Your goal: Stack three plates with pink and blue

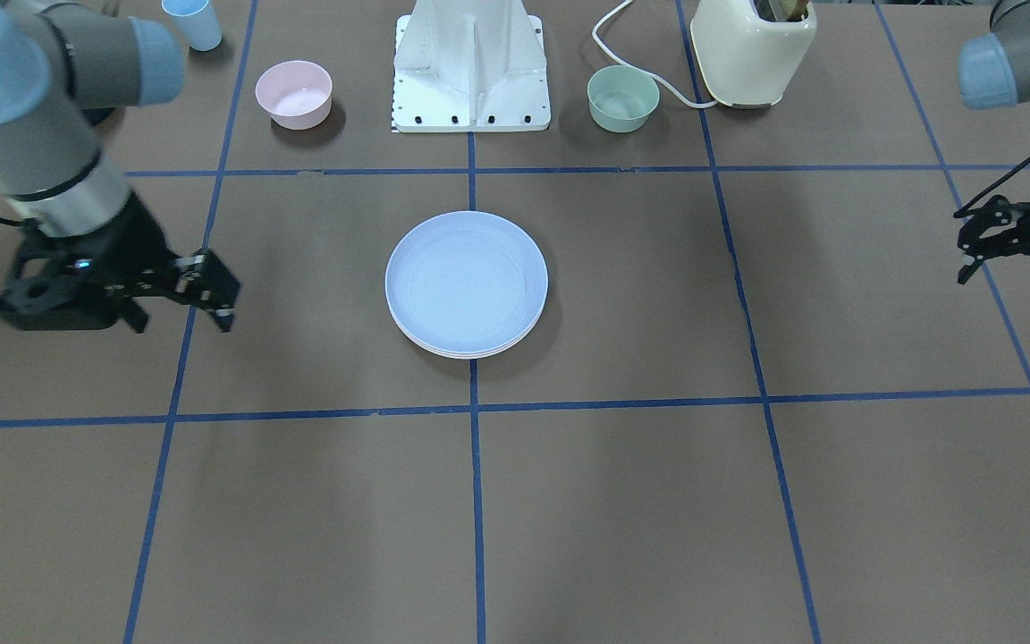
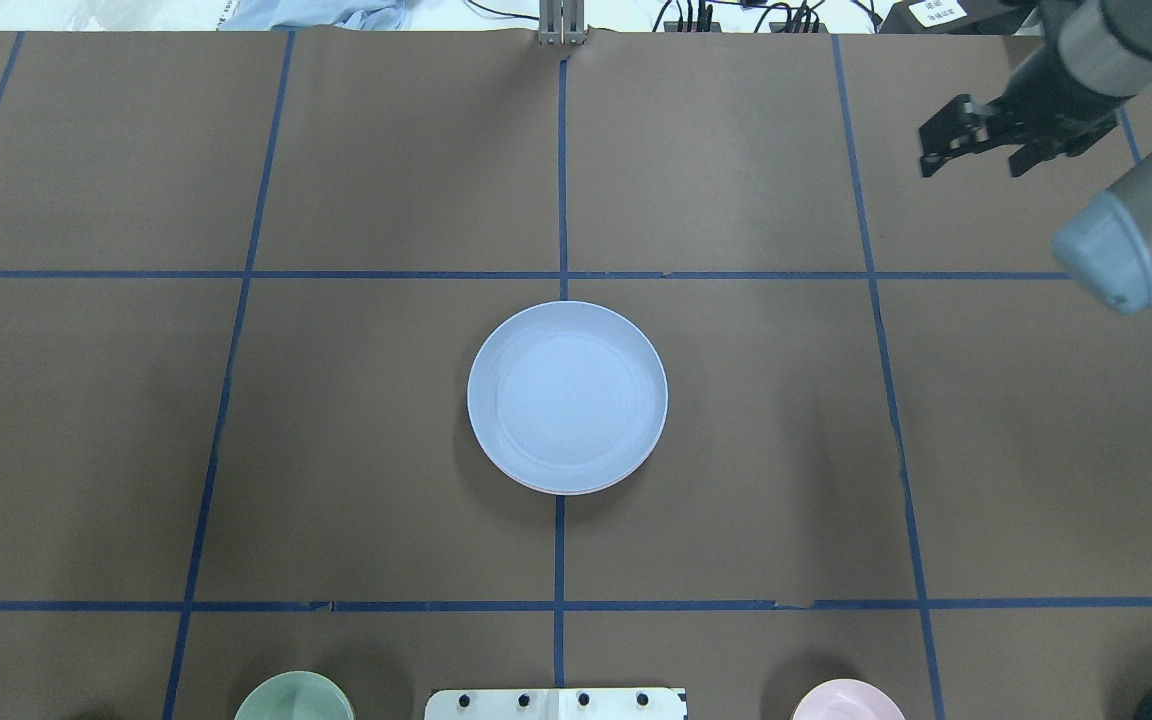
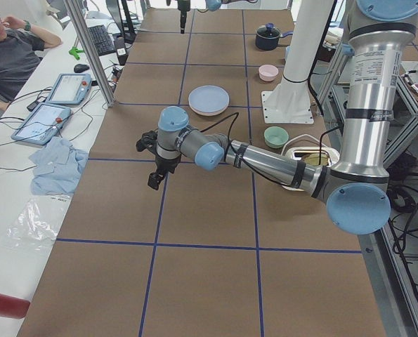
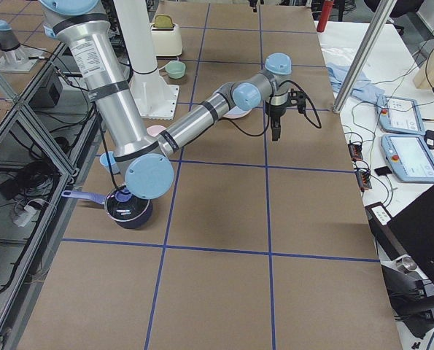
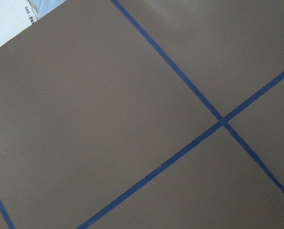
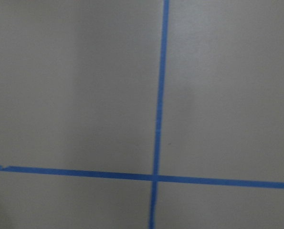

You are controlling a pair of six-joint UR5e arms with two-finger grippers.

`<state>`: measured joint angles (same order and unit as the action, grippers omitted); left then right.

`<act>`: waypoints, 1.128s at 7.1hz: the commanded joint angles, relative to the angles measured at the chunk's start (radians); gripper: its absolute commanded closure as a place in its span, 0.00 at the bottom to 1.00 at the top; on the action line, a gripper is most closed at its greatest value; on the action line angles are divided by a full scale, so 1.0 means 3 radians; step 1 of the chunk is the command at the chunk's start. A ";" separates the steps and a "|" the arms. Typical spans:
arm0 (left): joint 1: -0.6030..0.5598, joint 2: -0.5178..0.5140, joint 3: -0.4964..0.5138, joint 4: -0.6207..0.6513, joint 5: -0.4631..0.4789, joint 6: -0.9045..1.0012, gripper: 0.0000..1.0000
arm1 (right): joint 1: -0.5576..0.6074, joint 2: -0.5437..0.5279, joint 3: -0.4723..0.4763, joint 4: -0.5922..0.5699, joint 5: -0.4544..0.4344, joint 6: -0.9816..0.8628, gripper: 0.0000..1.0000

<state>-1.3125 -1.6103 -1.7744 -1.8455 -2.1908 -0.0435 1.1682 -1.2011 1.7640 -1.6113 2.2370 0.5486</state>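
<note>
The stack of plates [image 1: 466,282], blue on top with pale rims beneath, sits mid-table with nothing touching it. Along the robot's edge of the brown, blue-taped table [image 1: 658,501] stand one pink bowl [image 1: 293,92], one green bowl [image 1: 623,97], one blue cup [image 1: 192,21] and one toaster [image 1: 752,49]. The left gripper [image 1: 1008,295] and the right gripper [image 1: 182,324] hang spread and empty toward opposite ends.

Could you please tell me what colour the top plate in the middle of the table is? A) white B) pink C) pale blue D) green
C: the top plate shows pale blue in both the overhead and the front-facing views.
</note>
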 commanded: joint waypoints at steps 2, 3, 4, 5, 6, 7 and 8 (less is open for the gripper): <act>-0.0298 0.0076 0.0147 0.0825 -0.0438 0.0453 0.00 | 0.0926 -0.0224 -0.0938 -0.0008 0.0371 -0.2106 0.00; -0.0415 0.0086 0.0192 0.1046 -0.0439 0.0761 0.00 | 0.1130 -0.0407 -0.1012 -0.0003 0.0372 -0.2444 0.00; -0.0603 0.0081 0.0213 0.1327 -0.0434 0.0764 0.00 | 0.1330 -0.0637 -0.1012 0.0002 0.0427 -0.2473 0.00; -0.0863 0.0071 0.0421 0.1380 -0.0444 0.0754 0.00 | 0.1448 -0.0872 -0.0982 0.0022 0.0453 -0.2498 0.00; -0.1008 0.0025 0.0448 0.1386 -0.0429 0.0738 0.00 | 0.1515 -0.1097 -0.0977 0.0185 0.0428 -0.2499 0.00; -0.1075 0.0055 0.0418 0.1366 -0.0418 0.0738 0.00 | 0.1521 -0.1287 -0.1007 0.0525 0.0423 -0.2448 0.00; -0.1096 0.0030 0.0438 0.1356 -0.0398 0.0748 0.00 | 0.1566 -0.1334 -0.1012 0.0605 0.0448 -0.2442 0.00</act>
<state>-1.6208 -1.5968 -1.6480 -1.4365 -2.3165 0.1789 1.6221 -1.5588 1.4644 -1.4900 2.3664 -0.1897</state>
